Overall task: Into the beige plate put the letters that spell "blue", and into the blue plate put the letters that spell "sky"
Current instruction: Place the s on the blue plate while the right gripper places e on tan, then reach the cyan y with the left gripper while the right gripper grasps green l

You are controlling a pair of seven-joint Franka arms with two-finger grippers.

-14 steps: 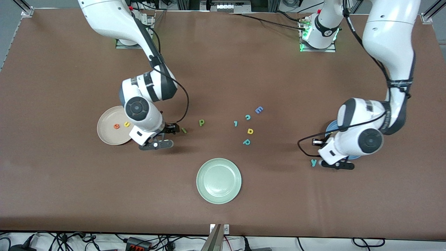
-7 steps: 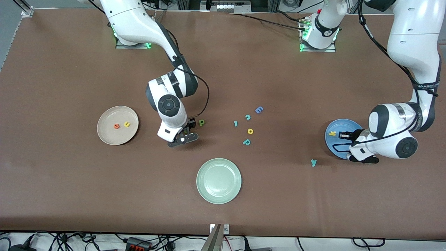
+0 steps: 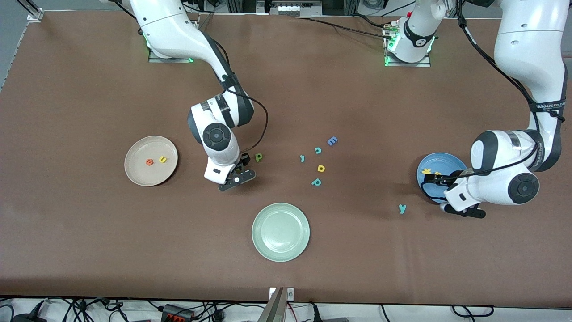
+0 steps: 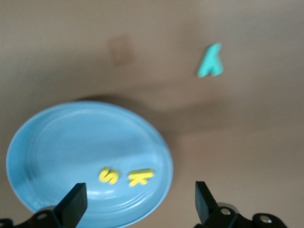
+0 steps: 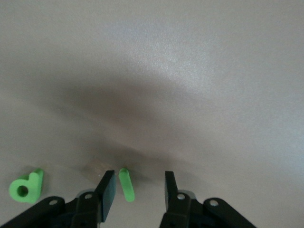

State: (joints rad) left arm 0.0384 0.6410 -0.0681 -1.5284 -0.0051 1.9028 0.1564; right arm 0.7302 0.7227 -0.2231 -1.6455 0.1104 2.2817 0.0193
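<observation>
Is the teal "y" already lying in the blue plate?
No: in the front view the teal "y" lies on the bare table, apart from the blue plate, which holds only two yellow letters.

Only printed marking I can read: dark band (image 3: 547, 106) on left arm, pale lettering, starts "WANJEE", rest unclear. Foam letters readable: orange "e" (image 3: 149, 162), yellow "u" (image 3: 163, 159) on beige plate (image 3: 134, 172); yellow "s" (image 4: 108, 175), "k" (image 4: 140, 176) in blue plate (image 4: 57, 152).
</observation>
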